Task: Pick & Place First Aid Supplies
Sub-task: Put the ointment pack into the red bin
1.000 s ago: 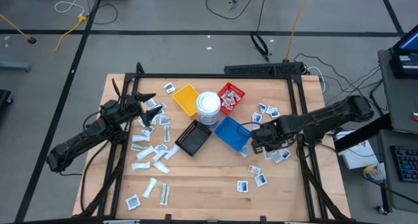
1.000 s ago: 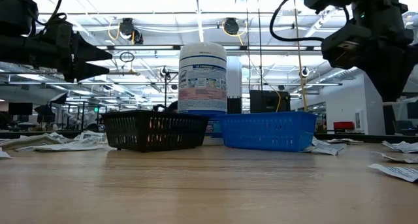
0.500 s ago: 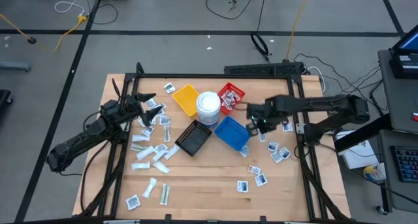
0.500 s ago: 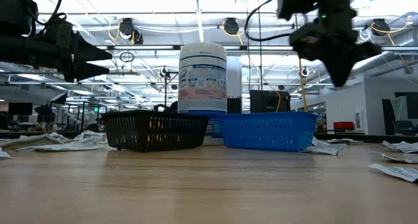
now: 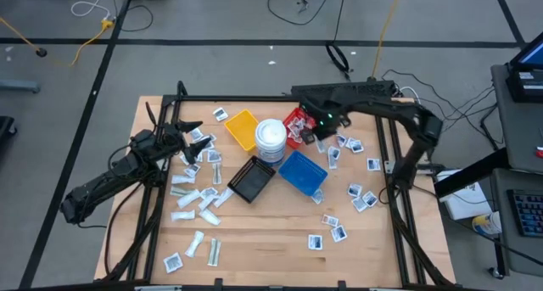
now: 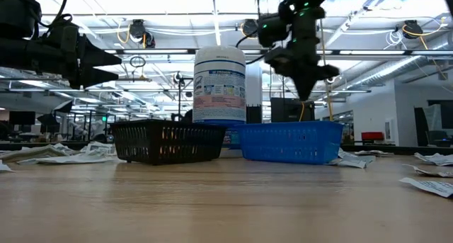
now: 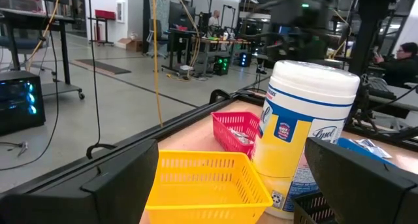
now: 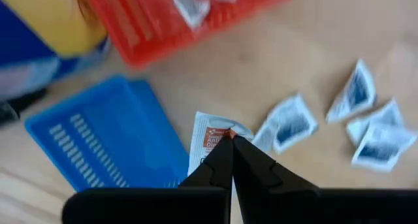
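Observation:
Small white first aid packets lie flat on the wooden table: a cluster on the left, others on the right, and one long packet beside the blue tray. The red tray holds a few packets. My right gripper hangs high, pointing down, between the red tray and the right-hand packets. It is shut, and I see a packet between its tips. My left gripper waits level and open over the left packets, facing the trays.
A yellow tray, a round white tub and a black tray stand mid-table with the red and blue ones. A dark frame runs round the table. More packets lie near the front edge.
My right gripper has swung from over the right-hand packets toward the table's far side. It has risen a little, stands beside the red tray and has stayed shut throughout. No tray or packet but the one in my right gripper has shifted.

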You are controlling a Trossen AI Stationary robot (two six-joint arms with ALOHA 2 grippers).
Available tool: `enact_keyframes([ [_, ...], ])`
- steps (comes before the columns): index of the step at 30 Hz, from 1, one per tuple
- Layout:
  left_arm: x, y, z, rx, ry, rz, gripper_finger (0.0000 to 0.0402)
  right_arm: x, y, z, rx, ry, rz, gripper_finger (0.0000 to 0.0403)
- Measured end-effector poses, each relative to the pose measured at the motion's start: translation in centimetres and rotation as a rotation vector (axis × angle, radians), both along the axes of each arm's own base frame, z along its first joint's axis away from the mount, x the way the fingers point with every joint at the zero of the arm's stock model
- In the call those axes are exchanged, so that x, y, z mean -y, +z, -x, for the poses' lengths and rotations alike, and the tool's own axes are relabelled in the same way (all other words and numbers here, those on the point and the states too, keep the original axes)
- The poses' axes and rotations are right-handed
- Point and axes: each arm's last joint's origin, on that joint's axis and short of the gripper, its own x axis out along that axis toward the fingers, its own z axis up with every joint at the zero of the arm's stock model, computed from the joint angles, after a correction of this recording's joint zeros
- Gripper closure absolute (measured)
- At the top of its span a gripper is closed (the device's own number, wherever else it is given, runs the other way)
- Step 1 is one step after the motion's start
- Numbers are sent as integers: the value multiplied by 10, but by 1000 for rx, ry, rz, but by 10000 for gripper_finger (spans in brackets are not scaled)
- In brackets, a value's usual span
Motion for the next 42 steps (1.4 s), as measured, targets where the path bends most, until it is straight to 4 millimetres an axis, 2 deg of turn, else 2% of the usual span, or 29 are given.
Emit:
enact_keyframes([
  [9, 0, 0, 0, 0, 0, 0, 9, 58, -3, -39, 24, 60, 23, 403],
  [13, 0, 0, 0, 0, 1, 0, 9, 76, -6, -51, 39, 62, 35, 403],
  [16, 0, 0, 0, 0, 0, 0, 9, 83, -19, -58, 37, 65, 39, 403],
  [20, 0, 0, 0, 0, 0, 0, 9, 84, -42, -67, 24, 96, 31, 403],
  [24, 0, 0, 0, 0, 1, 0, 9, 83, -56, -74, 42, 130, 45, 403],
  [30, 0, 0, 0, 0, 0, 0, 9, 82, -59, -78, 66, 157, 63, 396],
  [34, 0, 0, 0, 0, 0, 0, 9, 82, -59, -78, 63, 159, 59, 365],
  [42, 0, 0, 0, 0, 0, 0, 9, 80, -59, -78, 56, 184, 56, 273],
])
